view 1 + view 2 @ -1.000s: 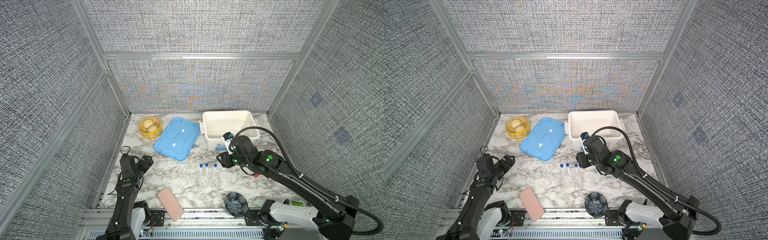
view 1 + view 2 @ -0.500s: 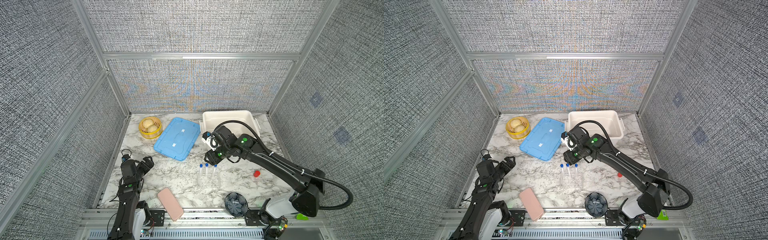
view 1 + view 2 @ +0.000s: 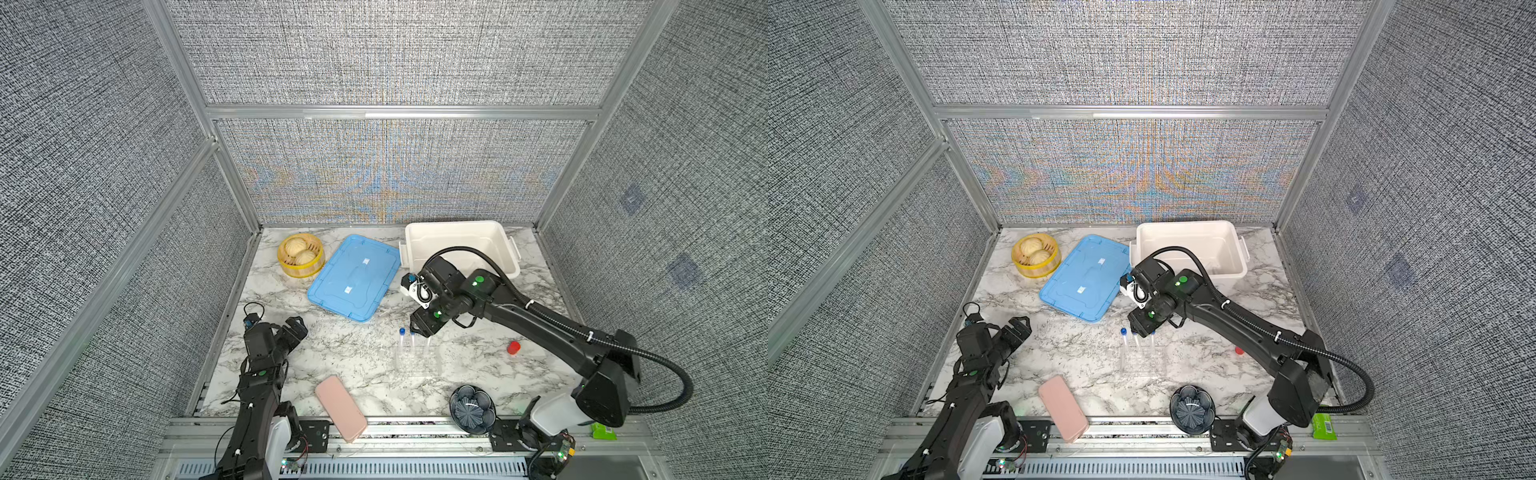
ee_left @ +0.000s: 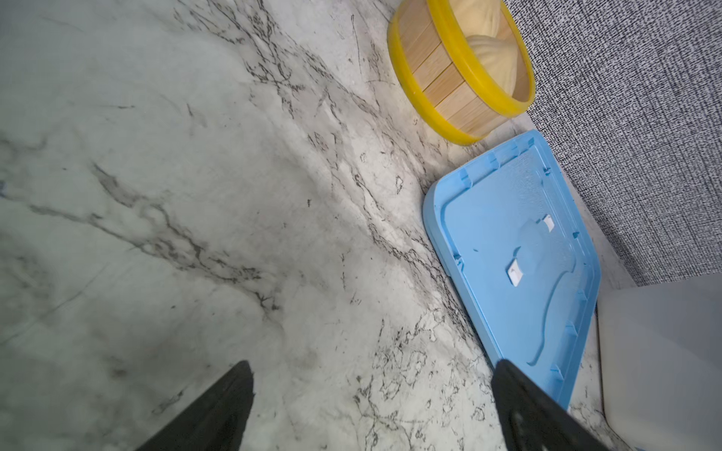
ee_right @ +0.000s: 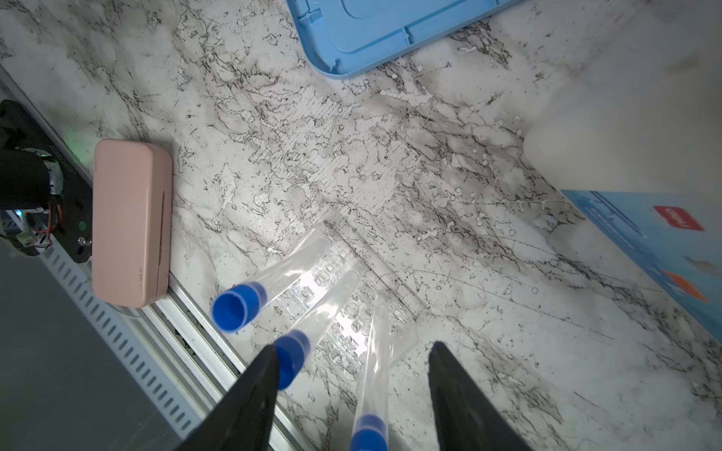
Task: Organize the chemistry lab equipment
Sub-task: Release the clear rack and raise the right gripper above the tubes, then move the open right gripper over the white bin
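Tubes (image 5: 320,312) with blue caps lean in the clear rack (image 3: 415,363), in the middle of the marble table (image 3: 345,353).
The right gripper (image 5: 353,345) is open above them, one tube between its jaws with gaps on both sides; the left gripper (image 4: 373,362) is wide open and empty. The right wrist view shows a blue label on the white bin. Around stand grey fabric walls (image 3: 374,62).

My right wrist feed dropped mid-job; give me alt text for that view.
The right tool, jaws open, hangs over three blue-capped clear tubes standing in a clear rack, one tube between its jaws. A pink case lies at the edge of the table; a blue lid lies farther off.
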Robot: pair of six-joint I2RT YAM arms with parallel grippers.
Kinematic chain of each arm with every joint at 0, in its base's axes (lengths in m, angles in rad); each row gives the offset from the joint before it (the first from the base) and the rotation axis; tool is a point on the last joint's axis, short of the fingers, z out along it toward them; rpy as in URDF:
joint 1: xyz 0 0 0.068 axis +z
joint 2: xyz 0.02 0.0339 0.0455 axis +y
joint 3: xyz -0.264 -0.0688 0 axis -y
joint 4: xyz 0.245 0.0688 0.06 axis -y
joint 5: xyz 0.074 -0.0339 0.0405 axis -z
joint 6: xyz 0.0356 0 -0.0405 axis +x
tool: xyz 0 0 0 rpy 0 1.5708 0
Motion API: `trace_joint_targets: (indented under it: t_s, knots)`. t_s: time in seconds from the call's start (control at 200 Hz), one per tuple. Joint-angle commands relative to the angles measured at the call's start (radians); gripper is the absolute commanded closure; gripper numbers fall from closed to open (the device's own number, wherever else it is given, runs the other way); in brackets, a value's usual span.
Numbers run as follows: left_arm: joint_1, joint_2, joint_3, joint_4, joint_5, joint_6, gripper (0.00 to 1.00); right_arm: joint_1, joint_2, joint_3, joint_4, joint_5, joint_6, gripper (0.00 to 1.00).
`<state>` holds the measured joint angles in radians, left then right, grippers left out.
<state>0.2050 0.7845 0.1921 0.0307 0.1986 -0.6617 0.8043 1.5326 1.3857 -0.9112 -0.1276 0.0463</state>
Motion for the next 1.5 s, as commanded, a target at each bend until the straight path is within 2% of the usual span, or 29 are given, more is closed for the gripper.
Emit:
trace_joint_targets:
  t_s: [0.0,0.615,1.156,1.496]
  knots:
    - [0.000,0.006,0.005,0.026,-0.036,0.006,0.04,0.001,-0.013,-0.012,-0.017,0.020,-0.011,0.41]
    - [0.001,0.060,0.020,0.023,-0.054,-0.006,0.03,0.001,-0.094,-0.098,0.024,0.019,-0.005,0.42]
    - [0.000,0.058,0.017,0.025,-0.045,-0.009,0.03,0.001,-0.123,-0.060,0.034,0.043,0.014,0.41]
    - [0.001,0.054,0.017,0.023,-0.046,-0.008,0.03,0.000,-0.145,-0.092,0.053,0.031,0.009,0.41]
